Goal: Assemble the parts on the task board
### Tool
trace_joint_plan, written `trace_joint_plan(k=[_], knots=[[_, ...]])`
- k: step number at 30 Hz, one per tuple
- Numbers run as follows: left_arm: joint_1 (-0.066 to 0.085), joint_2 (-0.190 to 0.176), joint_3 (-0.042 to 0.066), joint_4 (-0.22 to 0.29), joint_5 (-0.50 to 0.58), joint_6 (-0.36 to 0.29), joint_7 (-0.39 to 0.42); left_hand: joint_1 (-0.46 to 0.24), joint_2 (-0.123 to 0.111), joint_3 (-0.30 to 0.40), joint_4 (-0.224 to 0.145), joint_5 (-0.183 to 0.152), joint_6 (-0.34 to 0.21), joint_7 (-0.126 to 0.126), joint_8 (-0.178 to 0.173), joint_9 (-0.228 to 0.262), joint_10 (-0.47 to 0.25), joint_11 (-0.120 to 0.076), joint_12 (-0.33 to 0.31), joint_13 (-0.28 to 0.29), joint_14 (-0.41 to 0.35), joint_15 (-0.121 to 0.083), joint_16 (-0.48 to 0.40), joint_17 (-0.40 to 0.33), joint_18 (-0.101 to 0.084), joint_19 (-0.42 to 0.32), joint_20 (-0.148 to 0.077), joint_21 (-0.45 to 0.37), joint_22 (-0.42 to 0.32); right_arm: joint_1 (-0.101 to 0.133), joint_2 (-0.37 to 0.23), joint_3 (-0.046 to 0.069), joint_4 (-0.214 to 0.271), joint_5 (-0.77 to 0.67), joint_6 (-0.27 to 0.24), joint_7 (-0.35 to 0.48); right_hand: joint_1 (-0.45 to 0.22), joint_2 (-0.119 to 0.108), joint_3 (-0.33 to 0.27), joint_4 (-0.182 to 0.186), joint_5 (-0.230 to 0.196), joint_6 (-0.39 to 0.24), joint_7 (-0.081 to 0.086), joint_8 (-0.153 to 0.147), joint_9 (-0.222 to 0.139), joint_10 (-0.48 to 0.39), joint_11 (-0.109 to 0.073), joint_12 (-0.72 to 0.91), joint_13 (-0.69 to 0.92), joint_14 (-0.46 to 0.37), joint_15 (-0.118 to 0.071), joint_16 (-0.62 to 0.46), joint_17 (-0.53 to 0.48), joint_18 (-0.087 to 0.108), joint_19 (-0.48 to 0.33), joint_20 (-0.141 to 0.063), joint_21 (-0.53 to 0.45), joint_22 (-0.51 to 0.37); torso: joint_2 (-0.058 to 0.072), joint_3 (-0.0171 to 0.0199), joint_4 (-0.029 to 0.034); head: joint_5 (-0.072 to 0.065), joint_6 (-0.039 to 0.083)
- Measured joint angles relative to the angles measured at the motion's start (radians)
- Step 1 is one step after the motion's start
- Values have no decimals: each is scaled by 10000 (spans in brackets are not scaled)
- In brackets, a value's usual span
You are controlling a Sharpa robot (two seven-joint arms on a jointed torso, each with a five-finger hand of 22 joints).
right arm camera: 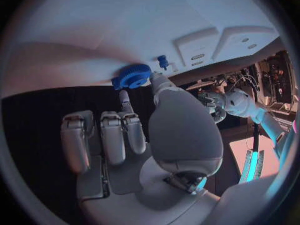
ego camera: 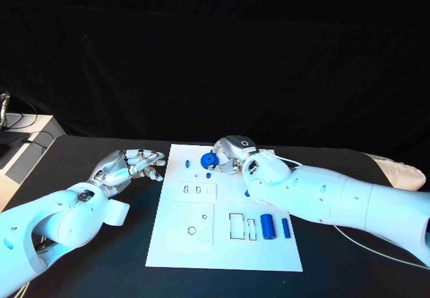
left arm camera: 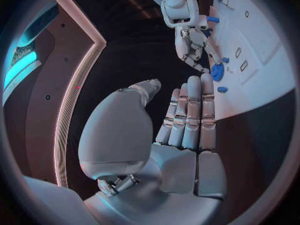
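The white task board (ego camera: 224, 248) lies in the middle of the table. A blue gear (ego camera: 209, 159) sits near its far edge, and my right hand (ego camera: 237, 151) is on it from the right. In the right wrist view the thumb and one finger pinch the blue gear (right arm camera: 132, 76) against the board (right arm camera: 94, 30), with the other fingers curled. My left hand (ego camera: 132, 166) hovers just off the board's left edge with its fingers loosely bent, holding nothing. The left wrist view shows my left hand (left arm camera: 181, 125), the gear (left arm camera: 217, 72) and my right hand (left arm camera: 190, 40).
Two small blue pegs (ego camera: 187, 164) (ego camera: 208, 175) stand near the gear. A blue cylinder (ego camera: 268, 221) and a thinner blue pin (ego camera: 286, 227) lie at the board's right side beside rectangular slots (ego camera: 237, 225). Black table surrounds the board.
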Motion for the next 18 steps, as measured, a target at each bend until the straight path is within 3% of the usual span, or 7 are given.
trace_joint_plan(k=[1, 5, 8, 11, 13, 18], knots=[[0, 1, 0, -4, -1, 0, -1, 0, 0, 0, 0, 0, 0, 0, 0, 0, 0, 0, 0, 0, 0, 0, 0, 0, 0, 0, 0, 0, 0, 0, -14, 0, 12, 41, 14, 22, -250, 174, -36, -2, 187, 93, -19, 0, 3, 1, 1, 0, 0, 0, 0, 0, 0, 0, 0, 0, 0, 0, 0, 0, 0, 3, -4], [-1, 8, 0, -36, -6, 3, -5, 0, 0, 0, 0, 0, 0, 0, 0, -1, 0, 0, 0, 0, 0, 0, 0, -1, 0, 0, 0, 0, 0, 0, -53, -2, 58, 225, 94, 126, -423, 347, -23, -2, 500, 224, -75, 0, 30, 2, 1, 0, 0, 0, 0, 4, 0, 0, 0, 0, 0, 0, 0, 1, -4, 16, -11], [-2, 10, 0, -61, -9, 3, -8, 0, 0, 0, 0, 0, 0, 0, 0, -1, 0, 0, 0, -1, -38, 37, 0, -1, 0, -35, 34, 0, 12, 0, -70, -6, 78, 351, 177, 210, -441, 587, 312, -26, 884, 323, -113, 0, 42, 3, 2, 0, -1, 0, 0, 41, 0, 0, 0, 0, 0, 0, 0, 5, -1, 15, -13], [-2, 11, 0, -79, -12, 4, -11, 0, 0, 0, 0, 0, 0, 0, 0, 1, 0, 0, 0, -1, -38, 37, 0, -1, 0, -34, 35, 0, 12, 5, -89, -7, 79, 466, 268, 286, -533, 906, 784, -38, 1527, 348, -139, -8, 39, 9, 9, 0, -1, 0, 0, 41, 0, 0, 0, -1, 0, 0, -1, 4, 2, 11, -14], [-2, 11, 0, -82, -13, 4, -12, 0, 0, 0, 0, 0, 0, 0, 0, 9, 0, 0, 0, -1, -38, 37, 0, -1, 0, -34, 35, 0, 12, 10, -98, -7, 72, 528, 328, 325, -583, 956, 982, -44, 1716, 383, -103, -10, 34, 9, 9, 0, -2, 0, 0, 41, 0, -1, 0, -1, 0, -1, -1, 3, 3, 9, -13], [-2, 11, 0, -87, -16, 4, -20, -39, 40, 0, 0, 0, 0, 0, 0, 9, 0, 0, 0, -2, -38, 37, 0, -2, 1, -34, 35, 0, 12, 26, -106, -6, 26, 655, 535, 400, -613, 985, 1064, -18, 1731, 383, -103, -29, 23, 9, 9, 0, -2, 0, -1, 40, 0, 0, 0, -1, 0, -1, 0, 0, 1, 9, -12]])
